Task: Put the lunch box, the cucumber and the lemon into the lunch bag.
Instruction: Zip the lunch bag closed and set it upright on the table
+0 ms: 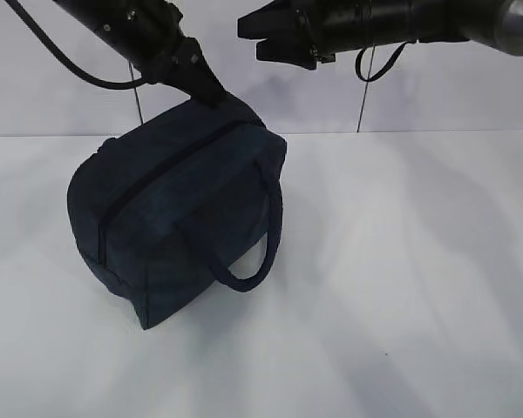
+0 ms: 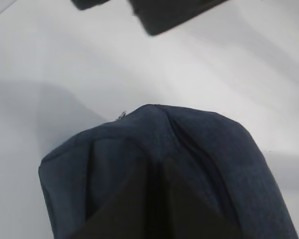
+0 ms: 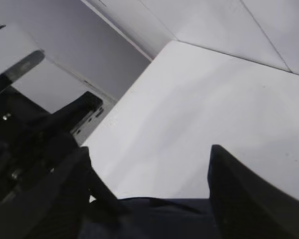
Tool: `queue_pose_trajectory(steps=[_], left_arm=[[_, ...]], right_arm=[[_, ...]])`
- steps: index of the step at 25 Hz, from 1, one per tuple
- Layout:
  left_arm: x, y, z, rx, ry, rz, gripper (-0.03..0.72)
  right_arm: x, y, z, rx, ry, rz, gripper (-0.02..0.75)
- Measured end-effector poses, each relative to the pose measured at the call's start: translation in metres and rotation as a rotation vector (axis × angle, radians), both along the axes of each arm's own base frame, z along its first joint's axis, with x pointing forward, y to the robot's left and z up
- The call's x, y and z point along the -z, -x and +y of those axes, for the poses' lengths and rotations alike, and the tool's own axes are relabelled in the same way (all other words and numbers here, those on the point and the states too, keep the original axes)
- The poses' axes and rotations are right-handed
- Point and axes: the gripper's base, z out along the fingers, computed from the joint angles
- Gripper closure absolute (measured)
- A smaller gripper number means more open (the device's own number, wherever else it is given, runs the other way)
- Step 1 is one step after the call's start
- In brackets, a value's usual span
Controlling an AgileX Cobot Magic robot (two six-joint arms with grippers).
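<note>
The lunch bag sits on the left half of the white desk, tipped so that one bottom edge bears on the surface and its zipped top faces up and toward the viewer. It is tilted because the left gripper has its jaws closed on the fabric at the bag's upper rear corner, pinching a fold there; in the left wrist view the dark fingers meet over the navy cloth at the end of the zipper line. That grip looks meant to steady or lift the bag. One looped handle hangs slack down the near side, and the zipper seam appears shut along the whole visible length.

To the right and higher, the right gripper hangs in the air above the bag's top corner with its jaws spread wide and nothing between them, clear of the fabric.

The lunch box, the cucumber and the lemon are not visible in any view; since the bag bulges and is zipped, they may well be inside, but that cannot be confirmed.
</note>
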Motion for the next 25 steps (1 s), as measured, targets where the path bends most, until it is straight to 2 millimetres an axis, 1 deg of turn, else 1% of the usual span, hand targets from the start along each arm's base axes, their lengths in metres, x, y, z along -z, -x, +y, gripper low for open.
queue_pose_trajectory(steps=[2,6,9,11,13,16,18,19,21,22,25], left_arm=[[0.006,-0.004,0.002,-0.011,-0.015,-0.001,0.673],[0.019,-0.015,0.009,-0.047,-0.021,0.000,0.671],[0.025,-0.023,0.015,-0.083,-0.020,-0.009,0.630],[0.028,-0.028,0.020,-0.110,-0.019,-0.020,0.571],[0.029,-0.030,0.022,-0.123,-0.011,-0.024,0.482],[0.028,-0.030,0.022,-0.149,0.004,-0.002,0.326],[0.028,-0.029,0.022,-0.171,0.013,0.033,0.270],[0.028,-0.028,0.023,-0.174,0.008,0.050,0.253],[0.022,-0.023,0.025,-0.161,-0.022,0.076,0.239],[0.014,-0.019,0.026,-0.160,-0.040,0.085,0.236],[-0.016,-0.010,0.033,-0.172,-0.085,0.069,0.234]], right_arm=[[-0.007,0.001,-0.001,-0.004,0.059,-0.003,0.189],[-0.011,0.003,-0.005,0.006,0.176,0.002,0.189],[-0.017,0.006,-0.008,0.010,0.225,-0.005,0.189],[-0.020,0.008,-0.009,0.014,0.245,-0.001,0.189],[-0.023,0.010,-0.010,0.014,0.266,-0.001,0.189],[-0.027,0.012,-0.011,0.015,0.285,-0.005,0.189],[-0.031,0.015,-0.013,0.025,0.325,-0.011,0.189],[-0.035,0.016,-0.015,0.031,0.350,-0.013,0.189],[-0.041,0.020,-0.018,0.050,0.397,-0.020,0.189],[-0.046,0.022,-0.020,0.061,0.418,-0.024,0.189],[-0.063,0.031,-0.024,0.095,0.469,-0.034,0.189]])
